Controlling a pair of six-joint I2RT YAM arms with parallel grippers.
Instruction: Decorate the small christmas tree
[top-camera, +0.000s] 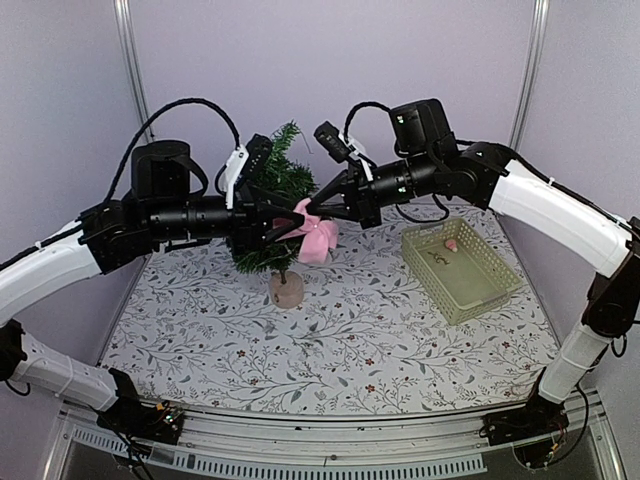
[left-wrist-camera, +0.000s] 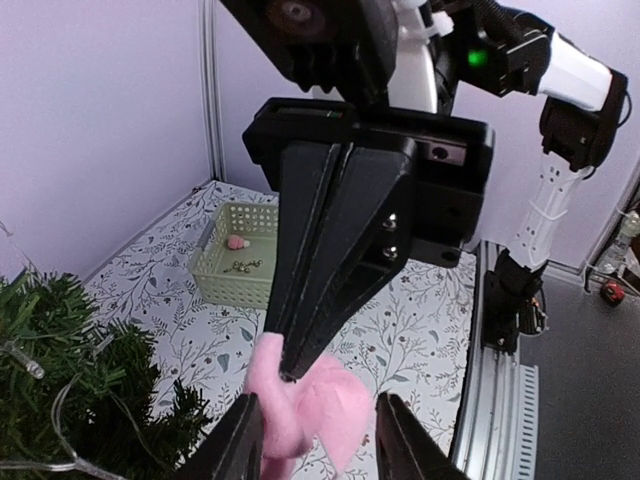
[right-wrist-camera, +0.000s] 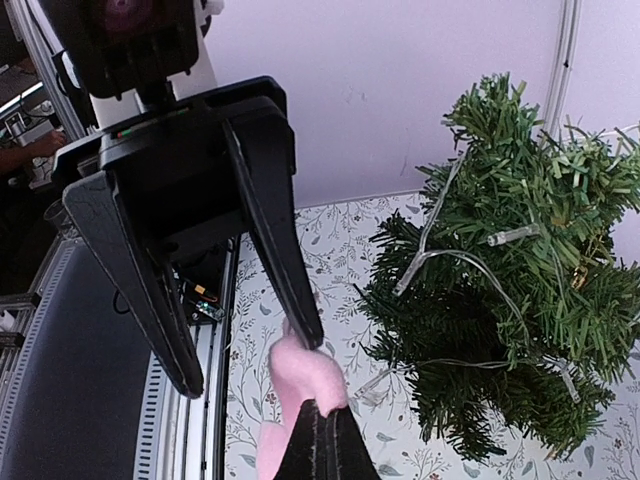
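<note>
gripping a pink bow, right end effector hangs beside the small christmas tree (left end effector gapes).

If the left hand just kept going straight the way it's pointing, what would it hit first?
The pink bow, which sits between the open fingers of the left hand. Just beyond it is the right hand, pinching the bow; that is probably next, though depth is hard to judge.
</note>
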